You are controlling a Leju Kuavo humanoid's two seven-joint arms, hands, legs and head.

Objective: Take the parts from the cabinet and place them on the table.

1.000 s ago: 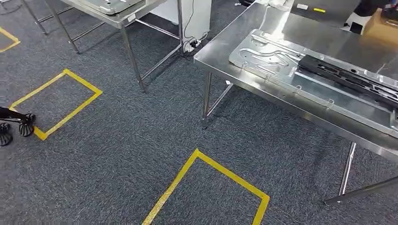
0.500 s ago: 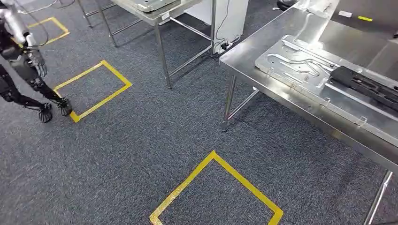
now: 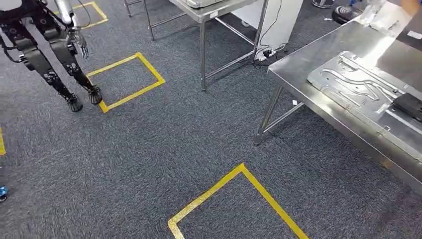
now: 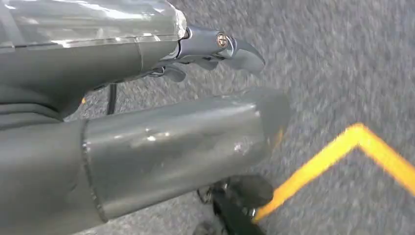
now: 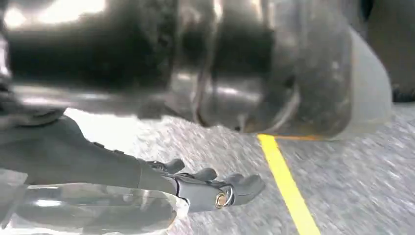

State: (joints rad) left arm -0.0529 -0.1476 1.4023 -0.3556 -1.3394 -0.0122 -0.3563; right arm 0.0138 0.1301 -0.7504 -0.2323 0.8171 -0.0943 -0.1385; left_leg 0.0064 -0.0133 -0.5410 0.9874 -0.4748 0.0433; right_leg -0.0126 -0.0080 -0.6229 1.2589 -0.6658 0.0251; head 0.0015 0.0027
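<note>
The left hand (image 4: 215, 49) hangs above grey carpet (image 3: 164, 144), fingers (image 4: 244, 54) loosely extended and apart, grasping nothing. A yellow tape line (image 4: 342, 152) lies on the floor beyond its fingertips. The right hand (image 5: 210, 188) likewise hangs over the carpet, fingers (image 5: 244, 186) spread and released, holding nothing; a yellow tape line (image 5: 286, 186) runs on the floor just past its fingertips.

In the head view, a steel surface (image 3: 318, 84) stands well apart from both hands, on the right. A flat metal plate (image 3: 353, 84) lies on it, with a black part (image 3: 409, 105) resting on the plate's far right end. A second steel surface (image 3: 209, 12) stands farther back. Yellow tape rectangles (image 3: 124, 82) mark the carpet. Another humanoid robot (image 3: 50, 50) stands at the upper left beside one rectangle.
</note>
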